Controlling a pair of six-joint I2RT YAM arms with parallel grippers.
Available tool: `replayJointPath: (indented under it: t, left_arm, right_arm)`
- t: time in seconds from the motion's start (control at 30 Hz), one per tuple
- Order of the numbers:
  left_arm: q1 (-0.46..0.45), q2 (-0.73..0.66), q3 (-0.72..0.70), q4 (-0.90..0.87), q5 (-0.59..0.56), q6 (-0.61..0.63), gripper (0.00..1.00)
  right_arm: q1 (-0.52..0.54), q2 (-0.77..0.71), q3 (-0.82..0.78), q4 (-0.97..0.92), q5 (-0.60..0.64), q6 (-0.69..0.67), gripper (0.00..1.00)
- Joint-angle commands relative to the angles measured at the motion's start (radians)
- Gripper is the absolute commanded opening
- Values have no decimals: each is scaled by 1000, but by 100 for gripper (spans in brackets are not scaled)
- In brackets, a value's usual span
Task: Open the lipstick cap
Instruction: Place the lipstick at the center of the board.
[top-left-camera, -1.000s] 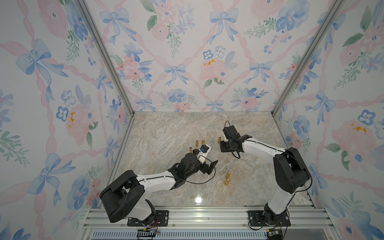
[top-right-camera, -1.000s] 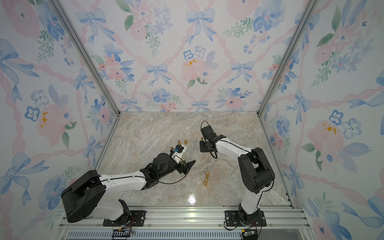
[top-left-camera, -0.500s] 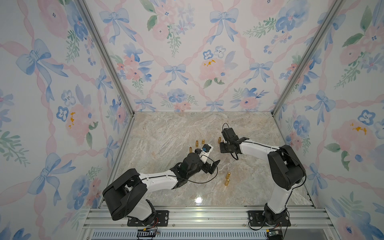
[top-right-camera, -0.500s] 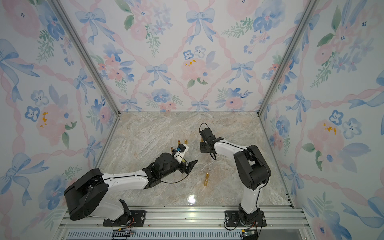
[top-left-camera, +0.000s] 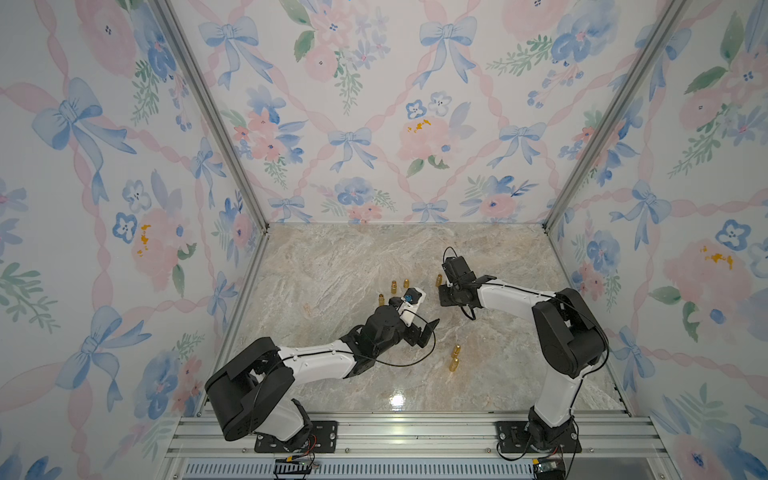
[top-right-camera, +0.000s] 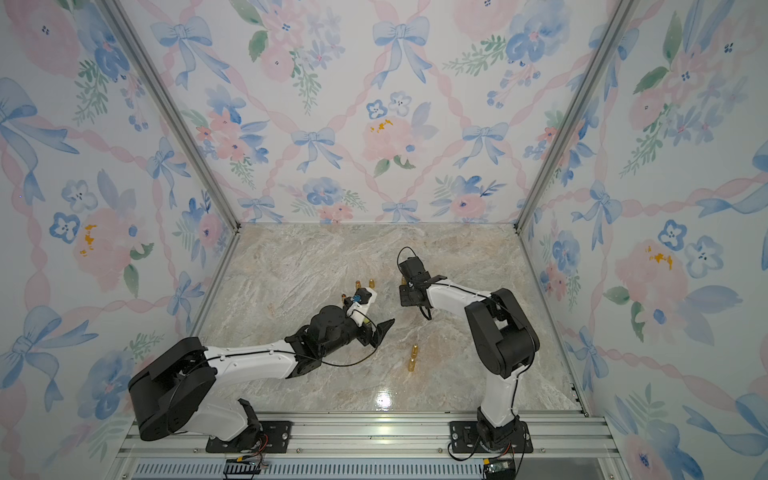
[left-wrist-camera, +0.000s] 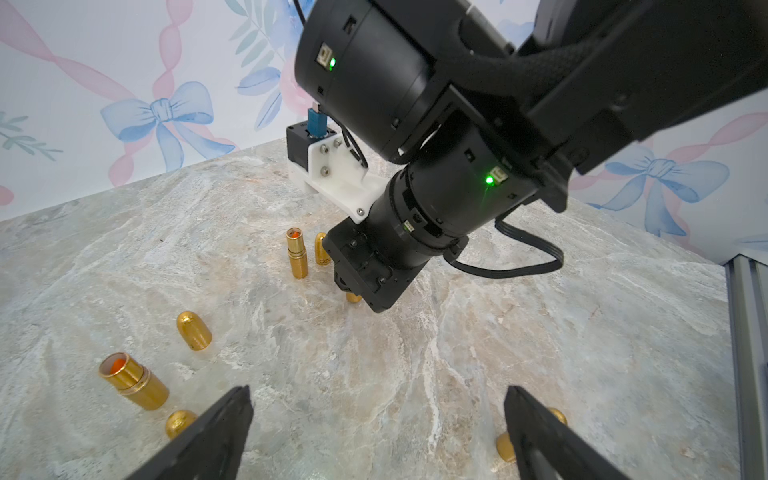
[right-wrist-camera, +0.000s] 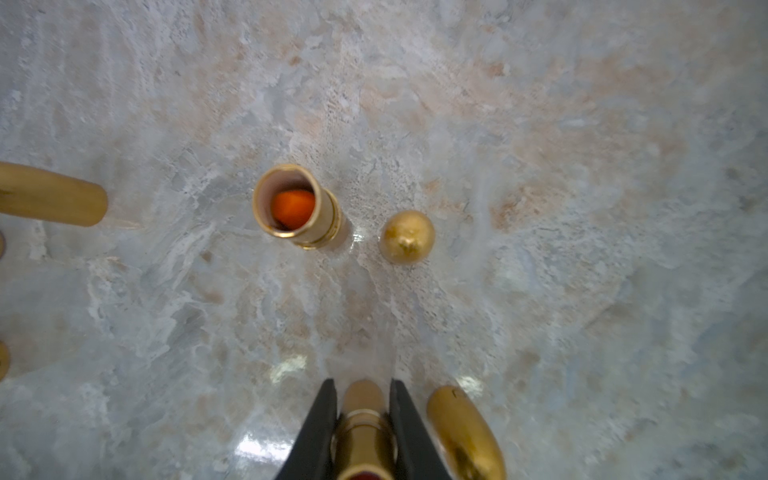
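Right gripper (right-wrist-camera: 362, 384): clasped the uncapped lipstick tube (right-wrist-camera: 363, 440), lower centre.
Left gripper (left-wrist-camera: 376, 390): gaped, empty.
Cap (right-wrist-camera: 465, 432): stood off, just beside the tube.
Outstanding: release, then another grasp.

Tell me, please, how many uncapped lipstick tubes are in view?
3. The first tube stands beside the right gripper; the second tube stands near the left gripper; the third tube is held in the right gripper. A gold piece behind the left gripper may be another.

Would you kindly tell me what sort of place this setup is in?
Probably a staged robot test booth rather than a real room: floral wallpaper panels in an aluminium frame, two arms bolted to a rail, and small gold lipsticks on a marble-look top.
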Motion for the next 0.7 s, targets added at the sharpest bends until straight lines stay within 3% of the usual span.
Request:
replayJointPath:
  t: [0.0, 0.3, 0.67]
  left_arm:
    - [-4, 2, 8, -1, -10, 10, 98]
    - [-3, -7, 6, -1, -11, 11, 98]
    - [-3, -47, -28, -13, 3, 11, 98]
  right_arm:
    - [9, -10, -13, -1, 16, -4, 29]
    - [13, -18, 52, -53, 12, -20, 35]
    - [26, -149, 113, -247, -5, 5, 48]
